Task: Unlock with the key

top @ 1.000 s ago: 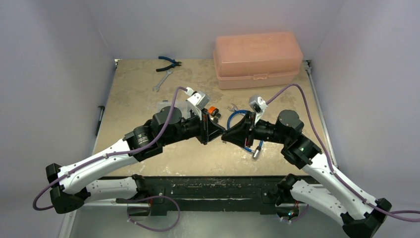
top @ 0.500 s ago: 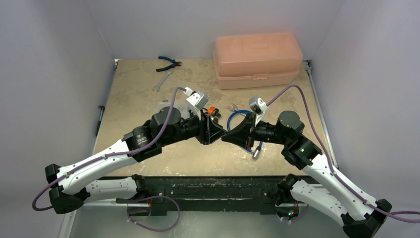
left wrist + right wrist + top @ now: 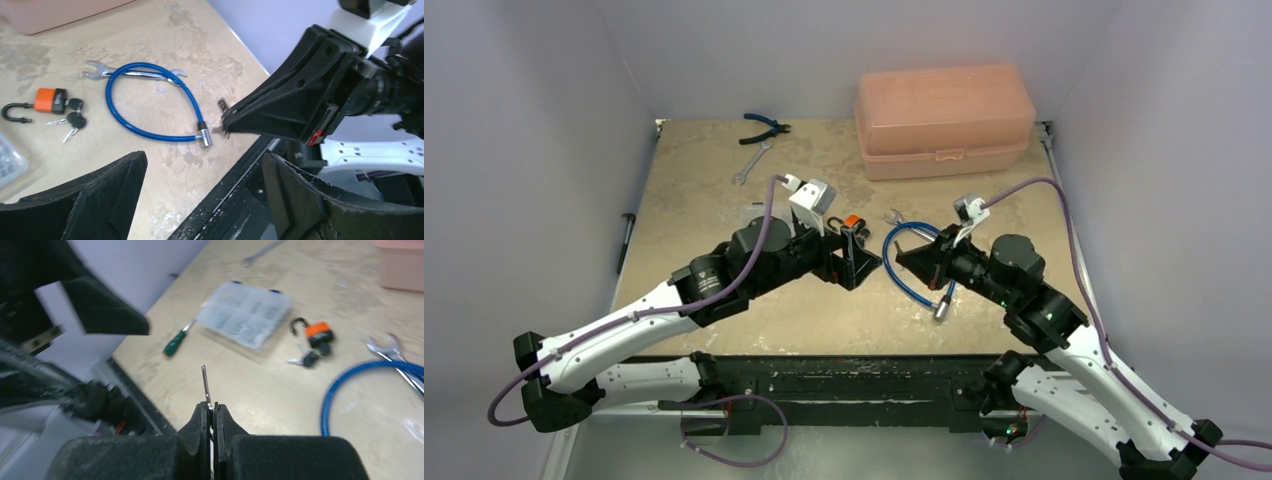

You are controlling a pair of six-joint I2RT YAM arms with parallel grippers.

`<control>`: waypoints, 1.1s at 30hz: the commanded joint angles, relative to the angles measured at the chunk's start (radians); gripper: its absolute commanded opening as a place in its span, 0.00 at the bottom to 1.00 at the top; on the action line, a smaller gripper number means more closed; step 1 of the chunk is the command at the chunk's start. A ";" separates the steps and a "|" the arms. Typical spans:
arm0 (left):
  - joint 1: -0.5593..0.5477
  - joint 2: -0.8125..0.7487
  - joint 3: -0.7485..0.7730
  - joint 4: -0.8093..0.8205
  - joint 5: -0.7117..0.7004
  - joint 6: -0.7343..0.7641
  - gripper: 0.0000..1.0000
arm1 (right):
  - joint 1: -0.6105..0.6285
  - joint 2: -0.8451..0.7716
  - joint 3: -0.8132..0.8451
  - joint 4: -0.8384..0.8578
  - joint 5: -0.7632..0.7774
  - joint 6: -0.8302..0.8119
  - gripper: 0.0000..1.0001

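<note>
Key [image 3: 76,120] with a black head lies flat on the worktop [image 3: 165,30], just beside the orange padlock [image 3: 51,100], ahead and left of the left claw [image 3: 202,170], which gapes empty and seems nearer. Right claw [image 3: 212,407] is clamped on a thin silver blade [image 3: 205,382], perhaps another key.

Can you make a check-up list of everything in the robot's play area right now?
Surface: tan, blotchy table.
Job's things: orange padlock lying flat; black-headed keys lying right beside it, not held.
Clutter: blue cable lock, silver wrench under its loop, clear parts box, green screwdriver, pink toolbox, blue pliers, second wrench.
Grippers: left gripper open, empty; right gripper shut on a thin silver metal piece, maybe a bare key.
Cables: purple cables run along both arms.
Surroundings: pale walls on three sides.
</note>
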 commanded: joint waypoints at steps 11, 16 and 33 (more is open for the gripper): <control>0.012 0.461 0.267 -0.290 -0.327 -0.118 0.79 | 0.001 -0.064 0.027 -0.294 0.643 0.248 0.00; 0.047 0.656 0.346 -0.292 -0.270 -0.173 0.74 | 0.002 -0.092 0.021 -0.309 0.651 0.243 0.00; 0.133 1.118 0.618 -0.301 -0.212 -0.172 0.53 | 0.001 -0.123 -0.012 -0.323 0.608 0.227 0.00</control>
